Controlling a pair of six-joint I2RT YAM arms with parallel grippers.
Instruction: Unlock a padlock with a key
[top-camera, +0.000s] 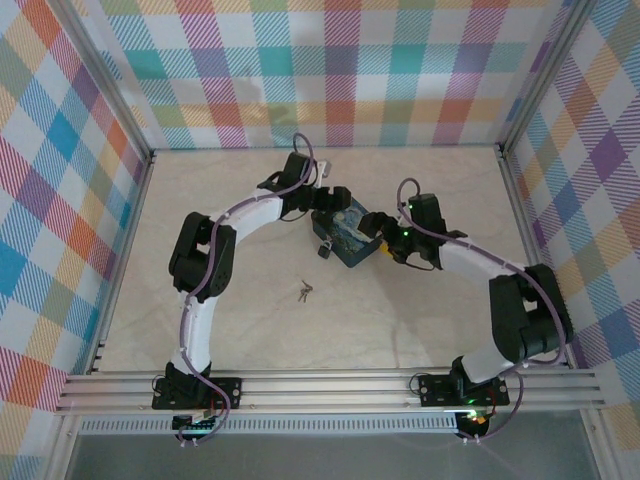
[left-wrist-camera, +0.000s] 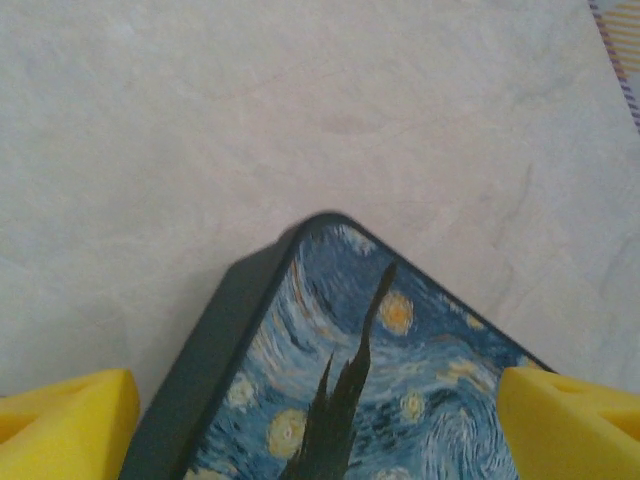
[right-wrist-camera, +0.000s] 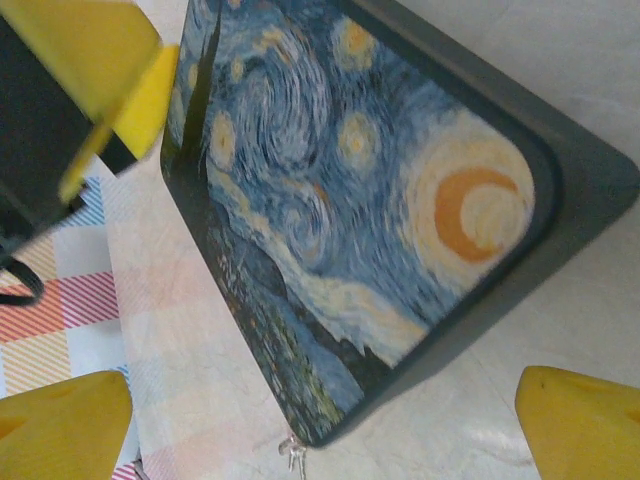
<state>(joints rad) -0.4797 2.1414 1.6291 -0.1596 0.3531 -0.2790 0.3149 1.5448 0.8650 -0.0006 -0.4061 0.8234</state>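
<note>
Two grippers, both spread wide: your left gripper (left-wrist-camera: 318, 400) and right gripper (right-wrist-camera: 322, 390) straddle corners of the blue tin (top-camera: 350, 238). The padlock (top-camera: 324, 251) sits beside its near-left corner; the key (top-camera: 305, 292) lies nearer, long axis roughly near-far.

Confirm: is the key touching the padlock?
Apart. The top view shows the key lying on bare table, with a clear gap to the padlock beside the blue tin.
</note>
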